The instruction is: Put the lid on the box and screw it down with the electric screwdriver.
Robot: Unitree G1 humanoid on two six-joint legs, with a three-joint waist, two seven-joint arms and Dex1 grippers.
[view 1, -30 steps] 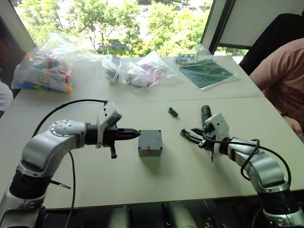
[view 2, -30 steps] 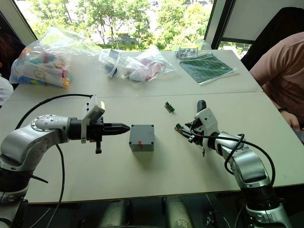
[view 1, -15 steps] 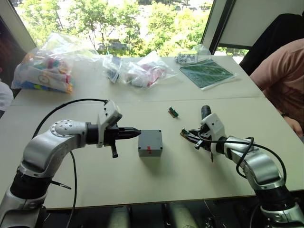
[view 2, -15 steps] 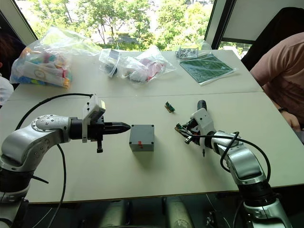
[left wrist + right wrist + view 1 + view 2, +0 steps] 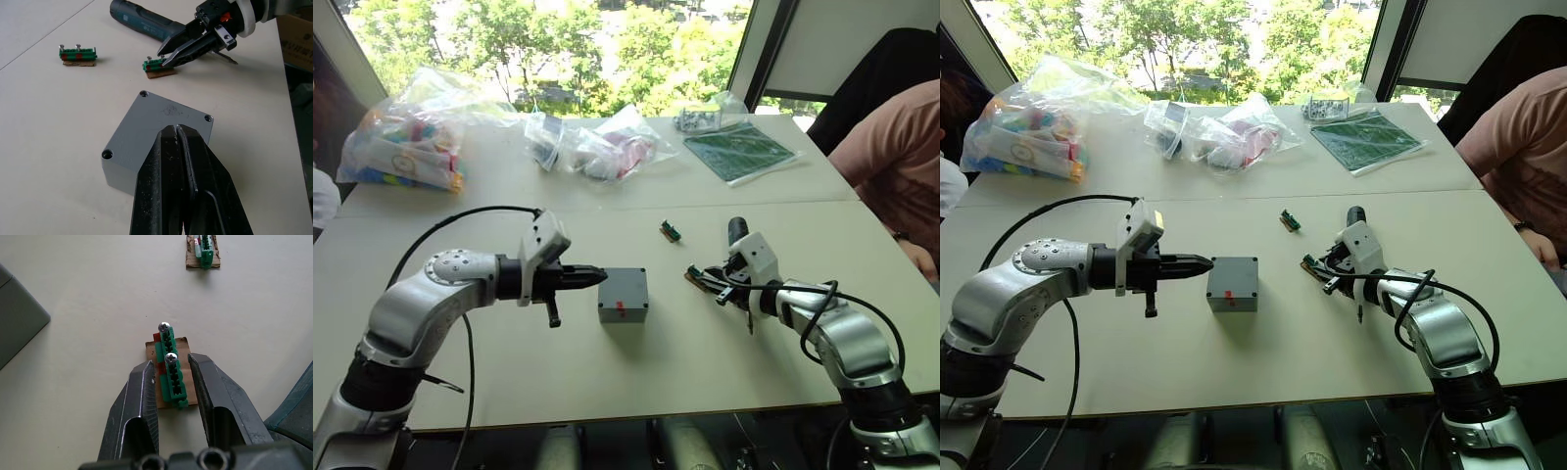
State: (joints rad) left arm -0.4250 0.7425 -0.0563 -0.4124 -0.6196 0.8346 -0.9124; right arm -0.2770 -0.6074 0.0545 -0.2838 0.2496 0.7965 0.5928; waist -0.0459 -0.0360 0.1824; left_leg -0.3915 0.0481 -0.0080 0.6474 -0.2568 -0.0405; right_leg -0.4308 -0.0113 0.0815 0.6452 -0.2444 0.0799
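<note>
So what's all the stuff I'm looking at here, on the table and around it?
Box: one, grey, lid on with empty screw holes in its corners, table middle.
Electric screwdriver: one, dark, lying beyond the right claw.
Green connector blocks: two, one between the right claw's fingers, one further back.
Plastic bags: several, clear with colourful contents, far side.
Green board: one, bagged, far right.
Table: pale beige.
People: two, one in pink, right edge, one in white, left edge.
Left claw: black, shut, pointing at the box.
Right claw: black, open around a connector block.
</note>
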